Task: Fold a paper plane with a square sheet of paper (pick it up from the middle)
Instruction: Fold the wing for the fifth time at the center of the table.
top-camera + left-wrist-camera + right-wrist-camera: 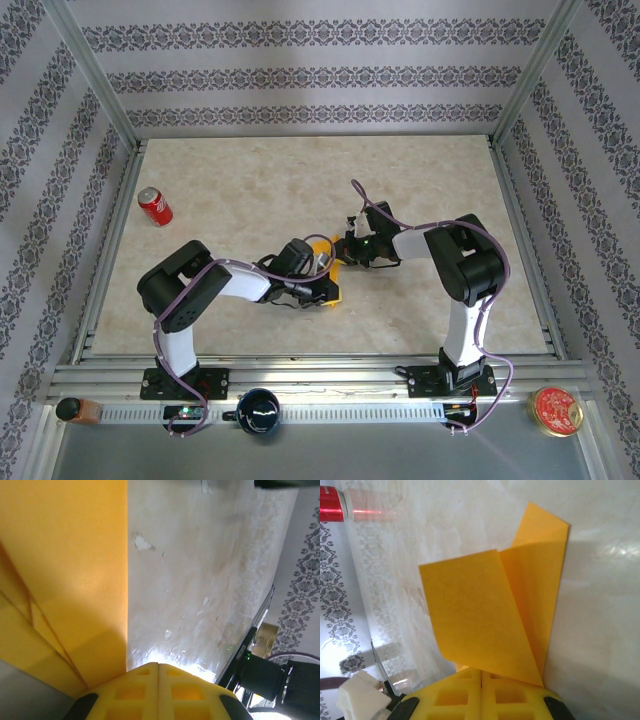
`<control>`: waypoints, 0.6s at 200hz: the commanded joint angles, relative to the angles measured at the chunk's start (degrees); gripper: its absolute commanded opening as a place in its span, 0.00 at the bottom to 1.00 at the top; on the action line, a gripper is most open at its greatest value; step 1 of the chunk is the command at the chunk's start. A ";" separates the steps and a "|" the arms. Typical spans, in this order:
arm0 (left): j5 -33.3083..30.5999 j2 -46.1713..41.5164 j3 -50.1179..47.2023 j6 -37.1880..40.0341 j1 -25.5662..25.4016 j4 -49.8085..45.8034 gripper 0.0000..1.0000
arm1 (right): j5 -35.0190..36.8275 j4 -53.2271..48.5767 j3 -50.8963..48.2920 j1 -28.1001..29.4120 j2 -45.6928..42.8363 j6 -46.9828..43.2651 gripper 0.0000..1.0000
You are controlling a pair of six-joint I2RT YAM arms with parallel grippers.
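The square sheet of paper point(335, 288) is orange-yellow, folded into layers, and lies at the table's centre between the two grippers. In the left wrist view the paper point(65, 570) lies flat with diagonal creases, to the left of my left gripper point(159, 666). That gripper is shut with nothing between its fingers, its tips on the bare table beside the paper's straight edge. In the right wrist view a flap of the paper point(470, 610) stands raised over the tips of my shut right gripper point(481, 672). From above, the left gripper point(322, 277) and right gripper point(346, 250) nearly meet. A finished paper plane is out of view.
A red soda can point(155, 206) lies at the far left of the table, and in the right wrist view the can point(330, 507) sits at the upper left corner. A dark mug point(258, 410), a red round tin point(556, 410) and an orange bottle point(75, 410) sit on the near rail. Patterned walls enclose the table.
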 commanded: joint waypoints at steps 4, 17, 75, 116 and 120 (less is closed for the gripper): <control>0.09 -0.84 -0.77 3.10 -1.83 -7.36 0.00 | 7.01 -7.01 -1.64 0.98 3.28 -1.68 0.07; -0.67 -0.75 -0.36 4.44 -2.46 -10.29 0.00 | 7.10 -7.08 -1.61 0.91 3.22 -1.67 0.06; -0.28 -5.97 -2.88 4.26 -4.42 -5.14 0.00 | 7.45 -7.27 -1.87 0.90 2.95 -1.67 0.06; -5.68 -15.11 -1.93 5.44 -2.03 -7.05 0.03 | 7.27 -7.07 -2.45 0.99 2.27 -0.76 0.06; -6.38 -15.48 -1.85 5.21 -1.41 -7.39 0.03 | 7.33 -7.01 -2.57 0.99 2.16 -0.57 0.06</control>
